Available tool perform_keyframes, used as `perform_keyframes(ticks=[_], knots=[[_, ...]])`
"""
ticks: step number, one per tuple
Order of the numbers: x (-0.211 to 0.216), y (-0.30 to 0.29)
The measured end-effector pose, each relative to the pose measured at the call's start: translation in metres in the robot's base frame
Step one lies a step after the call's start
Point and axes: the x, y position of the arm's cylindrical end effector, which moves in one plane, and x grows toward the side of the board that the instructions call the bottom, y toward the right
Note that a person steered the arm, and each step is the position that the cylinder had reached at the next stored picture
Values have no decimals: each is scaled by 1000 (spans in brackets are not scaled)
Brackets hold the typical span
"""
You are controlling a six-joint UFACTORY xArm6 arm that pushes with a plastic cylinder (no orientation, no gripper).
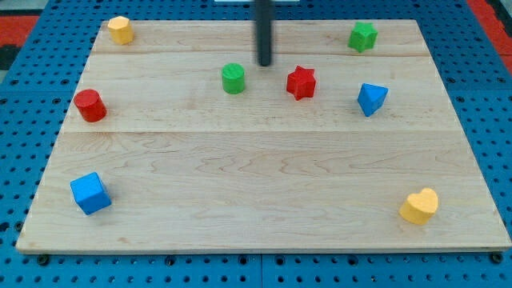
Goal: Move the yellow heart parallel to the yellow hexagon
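Observation:
The yellow heart (420, 206) lies near the board's bottom right corner. The yellow hexagon (120, 30) sits at the top left corner. My tip (264, 63) is at the end of the dark rod coming down from the view's top centre. It stands between the green cylinder (233, 78) and the red star (301, 82), slightly above both and touching neither. It is far from both yellow blocks.
A green star-like block (362, 37) is at the top right. A blue triangular block (371, 98) is right of the red star. A red cylinder (90, 106) is at the left. A blue cube (90, 194) is at the bottom left. The wooden board (256, 176) lies on blue pegboard.

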Motion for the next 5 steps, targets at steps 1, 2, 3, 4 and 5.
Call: perform_keyframes(ticks=[1,2,3,4,5], knots=[[20,139],[89,260],[210,257],[273,235],[272,222]])
